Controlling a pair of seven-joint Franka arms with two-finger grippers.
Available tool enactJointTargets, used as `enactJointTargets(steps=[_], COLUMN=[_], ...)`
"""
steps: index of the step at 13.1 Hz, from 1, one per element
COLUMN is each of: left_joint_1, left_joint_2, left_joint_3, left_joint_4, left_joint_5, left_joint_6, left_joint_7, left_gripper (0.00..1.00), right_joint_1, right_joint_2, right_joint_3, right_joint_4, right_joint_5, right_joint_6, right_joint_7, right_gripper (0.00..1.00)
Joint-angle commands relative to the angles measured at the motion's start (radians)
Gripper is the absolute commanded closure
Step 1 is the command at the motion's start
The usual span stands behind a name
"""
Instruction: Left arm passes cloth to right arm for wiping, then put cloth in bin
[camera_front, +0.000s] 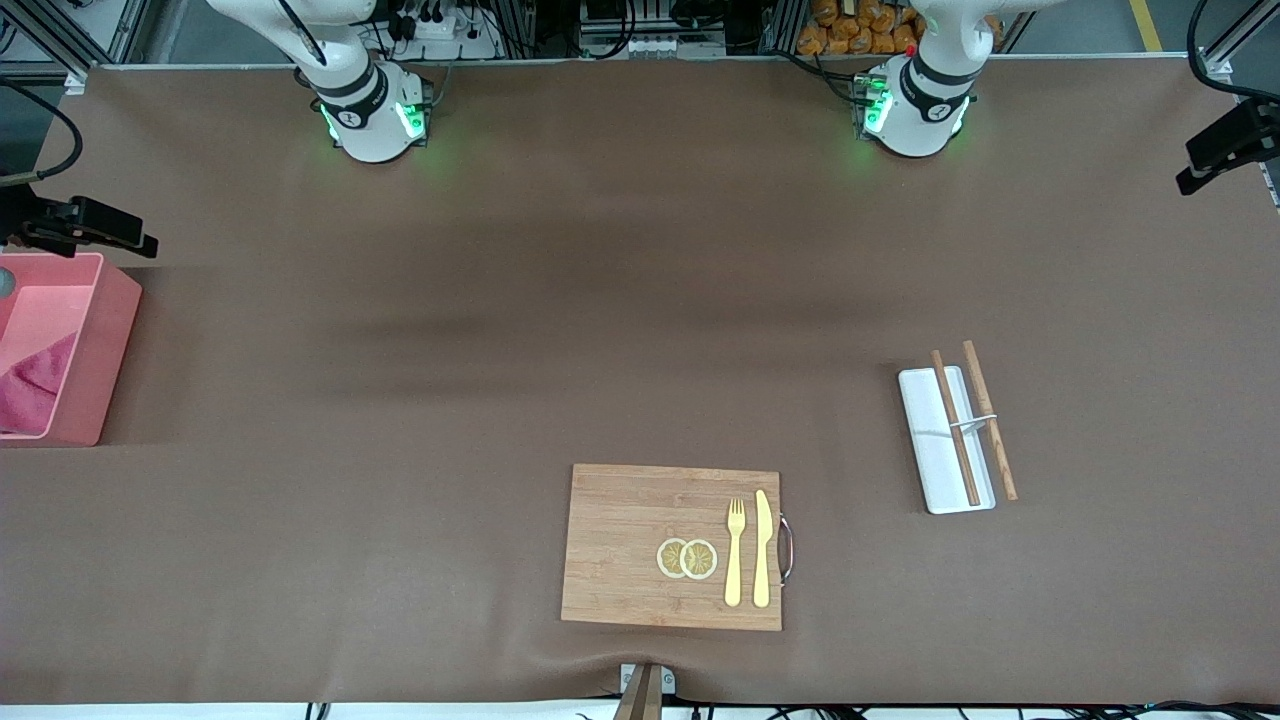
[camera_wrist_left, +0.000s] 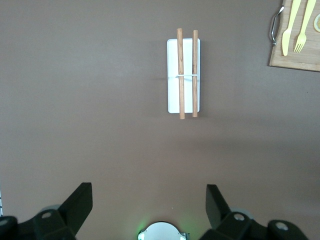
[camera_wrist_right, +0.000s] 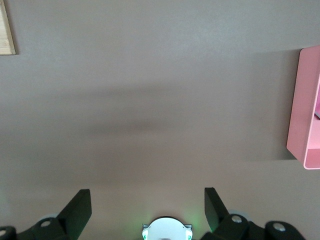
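The magenta cloth (camera_front: 30, 385) lies crumpled inside the pink bin (camera_front: 100, 340), which stands at the right arm's end of the table. One wall of the bin also shows in the right wrist view (camera_wrist_right: 302, 115). My right gripper (camera_wrist_right: 148, 197) is open and empty, high over bare table. My left gripper (camera_wrist_left: 149, 192) is open and empty, high over bare table. Both grippers show at the sides of the front view, and the arms' bases along the table's edge.
A white tray (camera_front: 945, 440) with two wooden sticks (camera_front: 990, 420) across it lies toward the left arm's end. A wooden cutting board (camera_front: 640, 540) with a yellow fork (camera_front: 735, 550), a knife (camera_front: 762, 548) and two lemon slices (camera_front: 687, 558) lies nearest the front camera.
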Motion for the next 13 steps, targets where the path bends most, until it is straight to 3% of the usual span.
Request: enactJointTargets(steps=[1,6,13], left_joint_1=[0.001,0.003,0.0], left_joint_2=[-0.041,-0.086,-0.077], left_joint_3=[-0.017,-0.072,-0.079], left_joint_4=[-0.068,-0.183,-0.169], left_joint_5=[0.001,0.001,0.0], left_joint_6=[0.034,0.129,0.113], left_joint_7=[-0.06,-0.135,-0.146], left_gripper=[0.0,0.0,0.0], right_joint_1=[0.009,0.023,-0.001], right_joint_2=[-0.043,-0.063,-0.06], right_joint_3=[0.009,0.014,0.012], right_joint_4=[-0.023,0.007,0.001], right_joint_5=[-0.024,-0.041,-0.047], right_joint_6=[0.009,0.08,0.115], right_joint_7=[-0.034,-0.046,-0.028], right_gripper=[0.0,0.0,0.0])
